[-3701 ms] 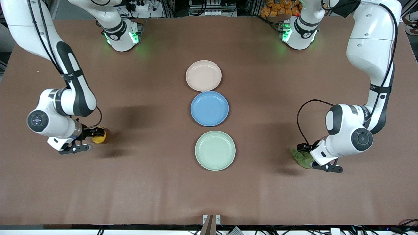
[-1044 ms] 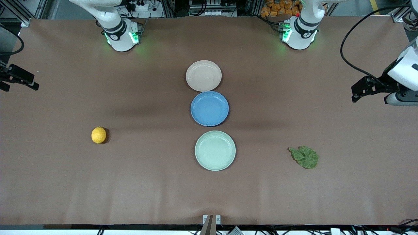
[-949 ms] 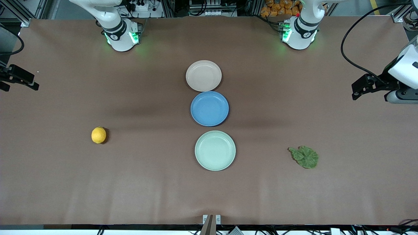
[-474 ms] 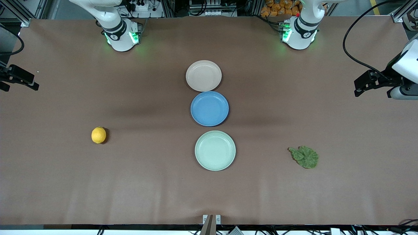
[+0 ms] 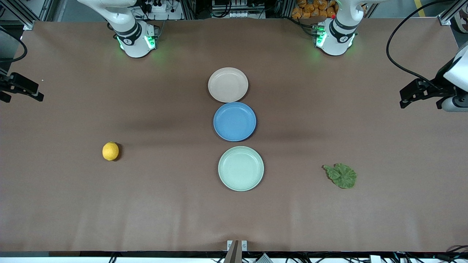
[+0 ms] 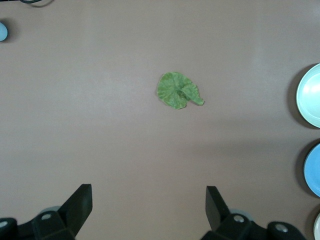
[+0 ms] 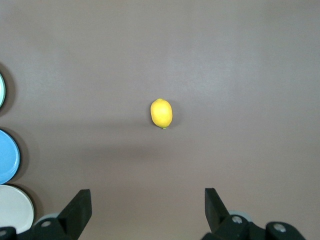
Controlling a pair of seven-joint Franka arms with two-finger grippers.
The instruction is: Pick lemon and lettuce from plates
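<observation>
The yellow lemon (image 5: pixel 110 151) lies on the bare table toward the right arm's end, also in the right wrist view (image 7: pixel 161 113). The green lettuce (image 5: pixel 340 175) lies on the table toward the left arm's end, also in the left wrist view (image 6: pixel 178 90). The beige-pink plate (image 5: pixel 228 84) and the mint green plate (image 5: pixel 241 168) are empty. My right gripper (image 5: pixel 22 95) (image 7: pixel 147 202) is open and empty, high over the table's edge. My left gripper (image 5: pixel 404 98) (image 6: pixel 149 200) is open and empty, high over the table's other end.
An empty blue plate (image 5: pixel 234 121) sits between the two other plates, all in a row at the table's middle. The arm bases (image 5: pixel 135 40) (image 5: pixel 334 36) stand along the table's edge farthest from the front camera.
Earlier both grippers were down at the lemon and the lettuce on the table. Both have let go and risen to the table's ends. The left gripper still drifts outward.
</observation>
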